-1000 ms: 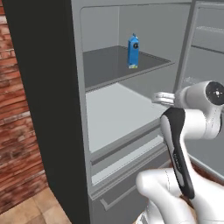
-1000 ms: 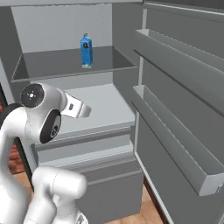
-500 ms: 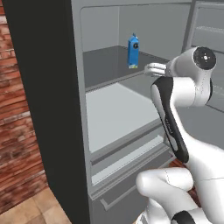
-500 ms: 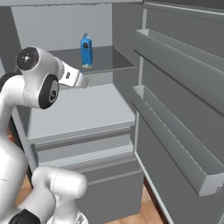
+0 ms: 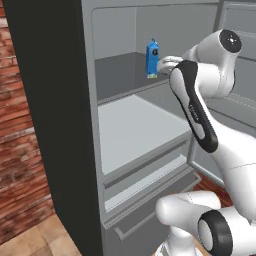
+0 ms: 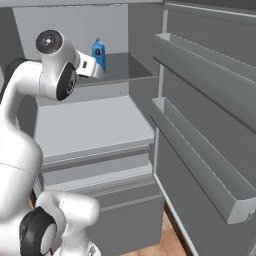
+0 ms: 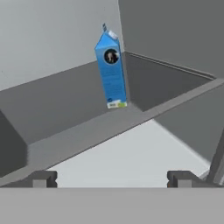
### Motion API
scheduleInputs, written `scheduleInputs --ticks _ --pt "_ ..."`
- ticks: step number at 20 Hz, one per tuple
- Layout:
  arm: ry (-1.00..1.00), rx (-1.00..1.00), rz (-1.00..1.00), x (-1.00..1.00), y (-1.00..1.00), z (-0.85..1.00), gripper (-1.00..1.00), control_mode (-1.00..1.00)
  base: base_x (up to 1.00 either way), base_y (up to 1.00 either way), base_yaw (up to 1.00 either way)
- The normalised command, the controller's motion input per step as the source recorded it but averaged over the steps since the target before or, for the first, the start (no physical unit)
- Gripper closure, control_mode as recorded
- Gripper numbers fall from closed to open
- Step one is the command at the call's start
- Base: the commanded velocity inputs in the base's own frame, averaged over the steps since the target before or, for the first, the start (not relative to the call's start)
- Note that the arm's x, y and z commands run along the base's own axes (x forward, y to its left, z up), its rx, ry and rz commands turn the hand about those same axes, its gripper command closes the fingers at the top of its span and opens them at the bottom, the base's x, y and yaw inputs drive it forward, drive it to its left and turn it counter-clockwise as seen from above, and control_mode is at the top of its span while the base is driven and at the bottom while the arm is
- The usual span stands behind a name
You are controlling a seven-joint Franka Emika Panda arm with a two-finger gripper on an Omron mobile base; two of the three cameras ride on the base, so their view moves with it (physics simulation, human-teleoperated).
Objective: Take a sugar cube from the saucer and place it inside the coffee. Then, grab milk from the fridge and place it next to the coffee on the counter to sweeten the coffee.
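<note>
One milk carton [image 7: 111, 72] upright, upper centre on fridge shelf [image 7: 78, 127]; our gripper [image 7: 111, 179] jaws wide, empty; we should centre before closing.

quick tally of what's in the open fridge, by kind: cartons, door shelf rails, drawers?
Blue milk carton: 1
Door shelf rails: 2 visible
Drawers: 2 visible
Total: 5

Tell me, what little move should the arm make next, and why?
Probably ease the tool forward along the shelf toward the milk. Its jaws stand wide open and empty, the carton stands upright ahead of them, untouched, and the fridge door is already open.
</note>
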Motion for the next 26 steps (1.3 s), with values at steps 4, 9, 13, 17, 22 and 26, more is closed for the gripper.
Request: scheduleInputs --ticks 4,9,13,17,22,26 --pt "-0.04 -0.12 -0.03 0.61 0.39 -0.05 -1.00 -1.00 0.00 0.00 0.00" --pt "-0.06 -0.15 -0.11 0.42 0.05 -0.23 -1.00 -1.00 0.00 0.00 0.00" --pt "0.06 0.00 -0.09 0.45 -0.07 -0.08 -1.00 -1.00 0.00 0.00 0.00" --pt "0.04 0.03 -0.05 0.37 0.00 0.00 -1.00 -1.00 0.00 0.00 0.00" --pt "0.00 0.02 -0.03 0.32 0.00 0.00 -1.00 -1.00 0.00 0.00 0.00" --pt "-0.01 0.00 0.00 0.22 -0.07 -0.06 -1.00 -1.00 0.00 0.00 0.00"
